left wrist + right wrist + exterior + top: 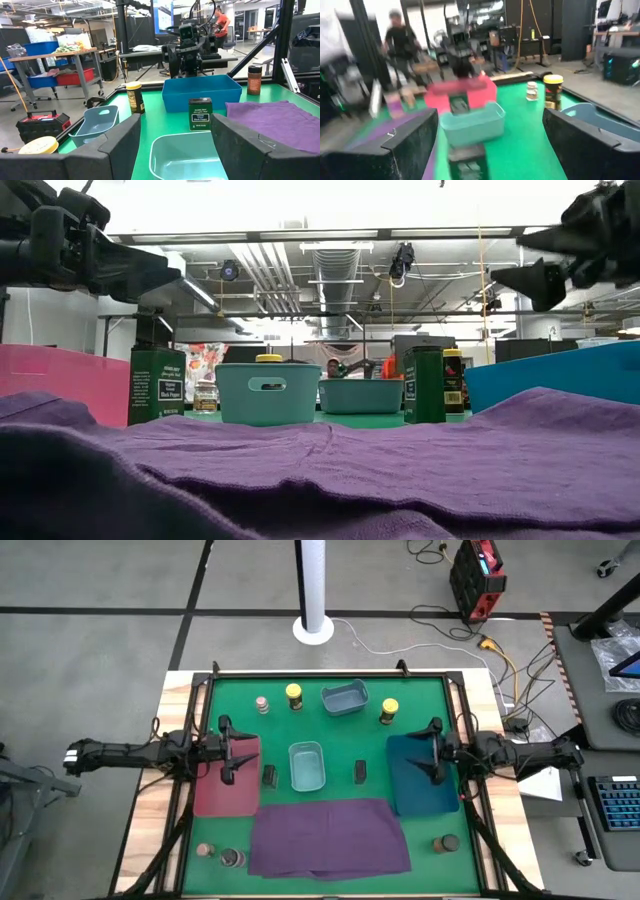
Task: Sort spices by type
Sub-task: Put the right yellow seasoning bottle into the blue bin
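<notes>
In the high view, two yellow-lidded jars (294,695) (389,711) and a pink-topped jar (262,704) stand near the far edge. Two dark tins (269,776) (360,772) stand upright on either side of the middle bin. Dark-topped jars (232,859) (446,844) and a small brownish jar (206,850) stand by the near edge. My left gripper (228,752) hovers open over the red tray (225,790). My right gripper (435,752) hovers open over the blue tray (422,790). Neither holds anything. The left wrist view shows a tin (200,114) ahead of my left gripper (175,150). The right wrist view is blurred.
Two light-blue bins sit on the green table, one in the middle (307,766) and one at the far side (345,698). A purple cloth (328,838) covers the near middle. People show in the room beyond the table.
</notes>
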You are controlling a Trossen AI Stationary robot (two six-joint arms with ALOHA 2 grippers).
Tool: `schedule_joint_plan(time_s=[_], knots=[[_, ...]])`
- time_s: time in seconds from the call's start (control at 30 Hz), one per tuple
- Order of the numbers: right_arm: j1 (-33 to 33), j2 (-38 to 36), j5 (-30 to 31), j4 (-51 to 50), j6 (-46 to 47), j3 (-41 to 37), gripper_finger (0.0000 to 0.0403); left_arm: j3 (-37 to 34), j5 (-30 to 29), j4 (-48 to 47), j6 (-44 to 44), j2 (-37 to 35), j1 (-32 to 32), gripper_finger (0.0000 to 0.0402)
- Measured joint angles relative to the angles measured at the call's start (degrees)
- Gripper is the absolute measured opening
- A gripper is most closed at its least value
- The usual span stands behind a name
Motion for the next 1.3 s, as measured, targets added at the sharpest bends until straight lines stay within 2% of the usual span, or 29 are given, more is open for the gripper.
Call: schedule_joint_plan(time_s=[0.13,0.27,0.43,0.6,0.67,0.77,0.83,0.9,0.97,1.07,1.2,1.3], knots=[[0.0,1.5,0.2,0.5,14.0,4.9,0.0350,0.0,0.0,0.0,0.0,0.0,0.0,0.0223],[0.0,6.4,1.0,0.5,16.7,11.8,0.0350,0.0,0.0,0.0,0.0,0.0,0.0,0.0223],[0.0,18.7,11.2,-1.6,20.5,24.1,0.0350,0.0,0.0,0.0,0.0,0.0,0.0,0.0223],[0.0,31.7,16.1,-8.9,22.7,38.4,0.0350,0.0,0.0,0.1,-0.3,0.0,0.0,0.0223],[-0.1,36.6,17.9,-14.6,24.5,44.0,0.0350,0.0,1.0,1.3,-7.5,0.0,-0.1,0.0223],[-0.2,43.1,19.7,-24.8,26.8,51.8,0.0350,0.0,1.9,11.8,-19.8,-0.1,-0.1,0.0223],[-0.3,46.9,21.0,-31.9,29.1,56.5,0.0350,1.2,2.0,17.3,-24.7,0.0,-0.1,0.0223],[-0.7,50.5,21.3,-38.4,31.4,60.3,0.0350,3.9,4.1,17.5,-25.9,0.4,-0.3,0.0223],[-1.3,53.7,21.1,-44.4,33.6,63.6,0.0350,8.9,6.5,14.5,-25.0,1.8,-0.3,0.0223],[-2.6,57.0,21.4,-49.3,34.8,67.5,0.0350,18.1,5.6,4.0,-23.5,5.3,-0.3,0.0223],[-4.5,60.2,21.1,-52.5,32.4,69.4,0.0350,32.2,1.9,-19.6,-23.5,11.9,-0.2,0.0223],[-6.8,61.2,20.4,-54.7,32.4,71.0,0.0350,42.2,2.0,-41.5,-27.6,16.9,-0.3,0.0223]])
